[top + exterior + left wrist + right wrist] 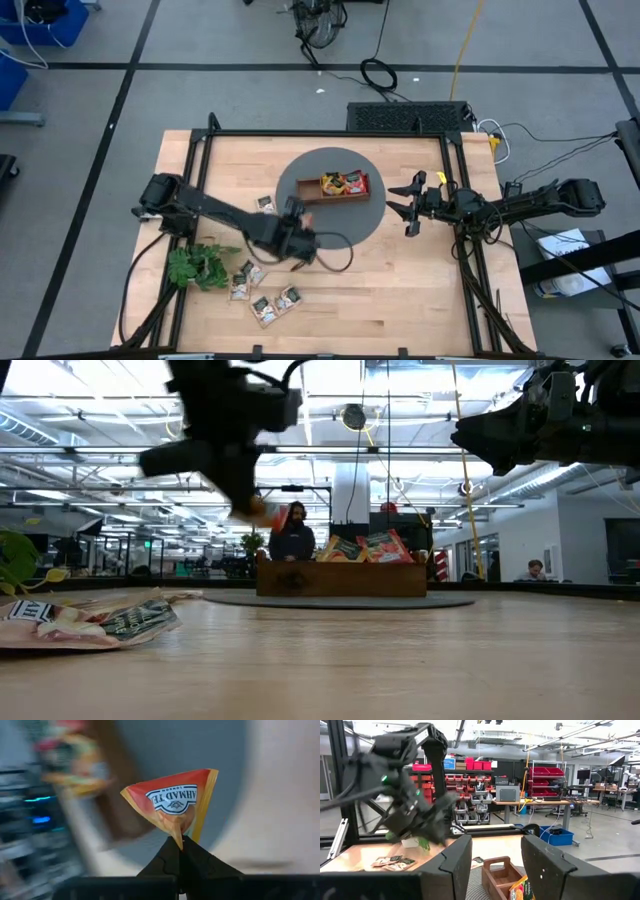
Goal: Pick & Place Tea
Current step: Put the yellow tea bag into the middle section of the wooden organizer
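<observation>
My left gripper (pixel 303 226) hovers above the table just left of the grey round mat, shut on one red-orange tea sachet (pixel 172 805). The brown wooden tray (pixel 343 186) stands on the mat and holds several red and orange-yellow sachets (pixel 372 547). More pale, green-printed sachets (pixel 262 291) lie flat on the wood near the table's near-left part, and one (pixel 265 203) lies left of the mat. My right gripper (pixel 408 206) waits open in the air at the mat's right edge, its fingers (pixel 460 857) pointing toward the tray (pixel 501 875). My left gripper (pixel 180 841) pinches the red-orange sachet by one corner (pixel 177 838) between its two fingertips. The rest of the sachet fans out beyond the fingers. In the low view the sachet (pixel 262 512) is lifted clear of the table, below the gripper.
A green leafy sprig (pixel 198 266) lies at the table's near-left. The grey mat (pixel 300 178) covers the far middle of the table. A black frame (pixel 455 200) runs round the table. Bare wood lies on the near-right part (pixel 400 290). People sit in the room beyond (pixel 292 532).
</observation>
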Controlling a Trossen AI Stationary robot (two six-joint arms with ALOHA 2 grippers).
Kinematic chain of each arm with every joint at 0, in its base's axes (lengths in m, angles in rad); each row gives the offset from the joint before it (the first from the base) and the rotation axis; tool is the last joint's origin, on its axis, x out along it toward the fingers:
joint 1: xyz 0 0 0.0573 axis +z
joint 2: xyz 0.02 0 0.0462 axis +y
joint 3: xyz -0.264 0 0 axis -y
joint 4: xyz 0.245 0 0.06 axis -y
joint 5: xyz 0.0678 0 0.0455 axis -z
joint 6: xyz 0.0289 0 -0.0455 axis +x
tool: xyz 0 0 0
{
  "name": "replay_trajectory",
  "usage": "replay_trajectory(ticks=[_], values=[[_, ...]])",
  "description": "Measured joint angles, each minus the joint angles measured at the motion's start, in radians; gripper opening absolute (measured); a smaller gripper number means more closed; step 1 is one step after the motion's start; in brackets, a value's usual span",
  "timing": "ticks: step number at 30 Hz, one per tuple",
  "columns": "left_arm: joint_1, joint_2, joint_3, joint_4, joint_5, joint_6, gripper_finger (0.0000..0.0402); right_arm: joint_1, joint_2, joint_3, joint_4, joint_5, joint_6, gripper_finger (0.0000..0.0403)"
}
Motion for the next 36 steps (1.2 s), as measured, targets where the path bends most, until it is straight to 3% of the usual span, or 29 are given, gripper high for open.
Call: replay_trajectory(ticks=[8,14,22,28,36], values=[[0.155,-0.002,0.009,0.216,-0.211,0.554,0.0002,0.000,0.000,0.000,0.000,0.000,0.000,0.0155],[0.253,0.012,-0.055,0.497,-0.156,0.822,0.0001,0.000,0.000,0.000,0.000,0.000,0.000,0.0155],[0.293,0.140,-0.071,0.660,-0.150,1.121,0.0003,0.000,0.001,0.000,-0.008,0.000,0.000,0.0155],[0.294,0.236,-0.065,0.698,-0.277,1.217,0.0003,0.000,0.001,0.000,-0.009,0.000,0.000,0.0155],[0.285,0.223,-0.065,0.786,-0.294,1.164,0.0020,0.000,0.002,0.000,-0.023,0.000,0.000,0.0155]])
